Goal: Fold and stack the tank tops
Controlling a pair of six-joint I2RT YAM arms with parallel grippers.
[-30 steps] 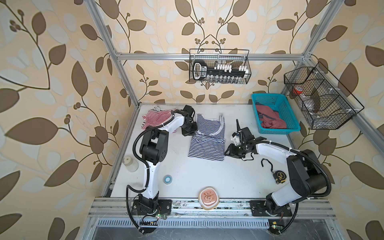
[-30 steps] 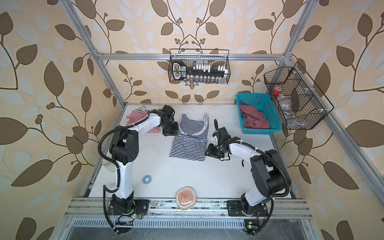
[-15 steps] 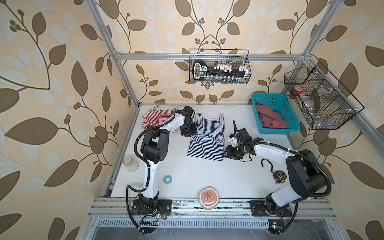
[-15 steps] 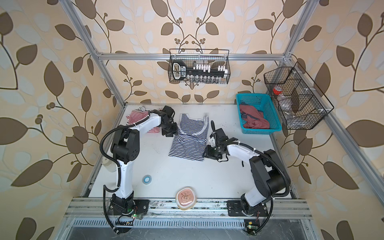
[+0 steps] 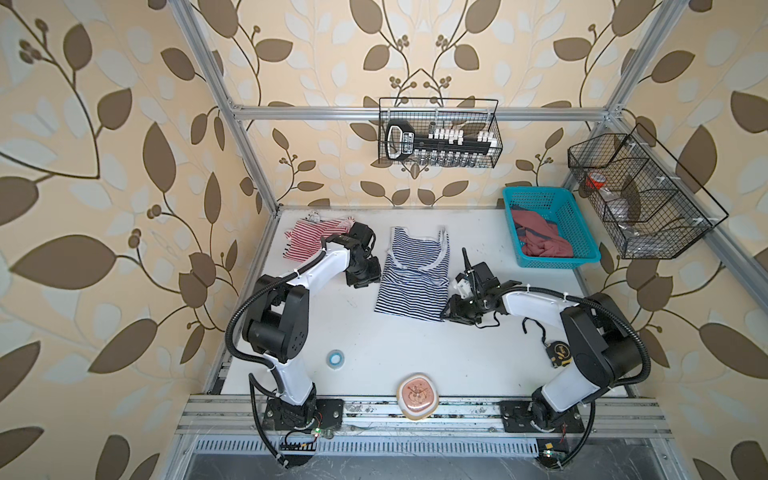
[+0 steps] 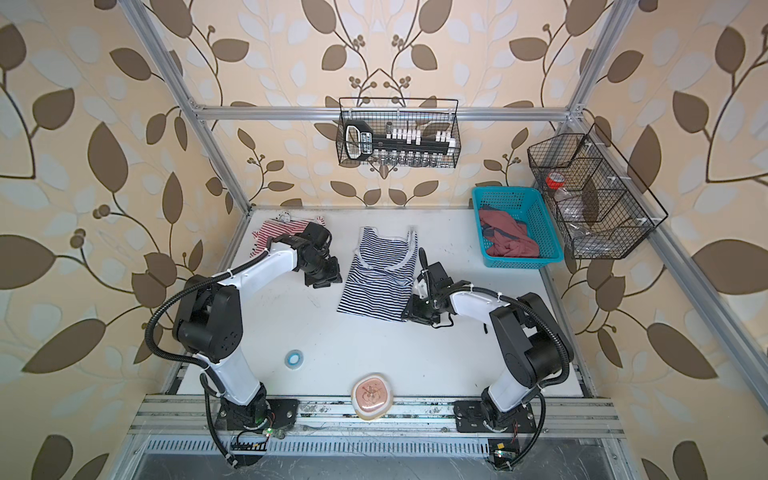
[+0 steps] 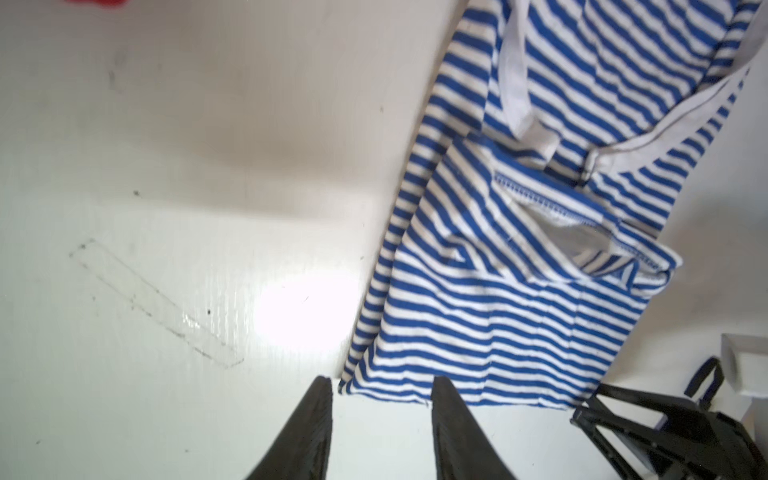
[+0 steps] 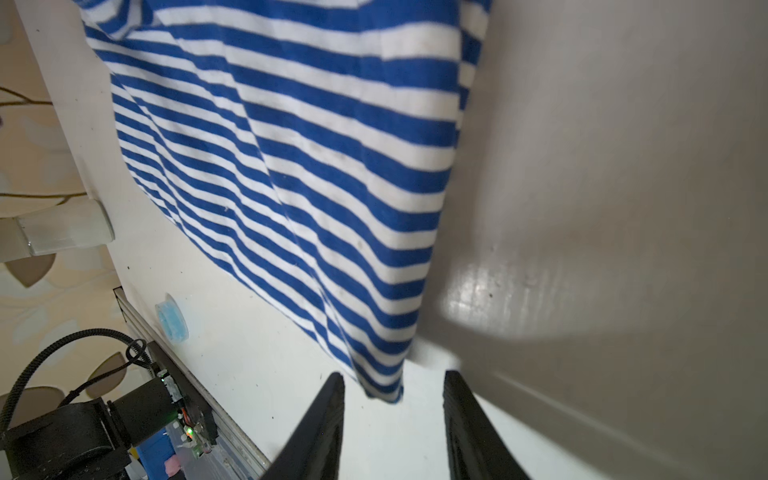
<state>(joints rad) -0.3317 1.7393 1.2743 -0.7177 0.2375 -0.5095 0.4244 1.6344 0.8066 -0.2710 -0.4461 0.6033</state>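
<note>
1. The navy-and-white tank top [image 5: 413, 274] [image 6: 380, 278] lies flat in the middle of the white table [image 5: 415, 353], with its straps pointing at the back wall. In the left wrist view, a layer with a stitched edge is doubled over on top of it [image 7: 498, 291].
2. The left gripper [image 7: 380, 386] [image 5: 365, 281] sits at the top's left edge. Its jaws are apart, and a hem corner shows right between the tips without being pinched.
3. It's the same deal on the other side. The right gripper [image 8: 392, 382] [image 5: 451, 316] is at the near right hem corner, jaws parted, and the corner of the cloth [image 8: 291, 166] pokes in between the tips with a gap on both sides.
4. The red-and-white tank top [image 5: 309, 241] [image 6: 274, 230] is crumpled in the far left corner of the table, behind the left arm and a little apart from the navy one.
5. Other stuff: a teal basket [image 5: 559, 259] at the far right holds reddish cloth. A blue tape roll [image 5: 336, 358] and a pink dish [image 5: 417, 397] sit near the front edge.
</note>
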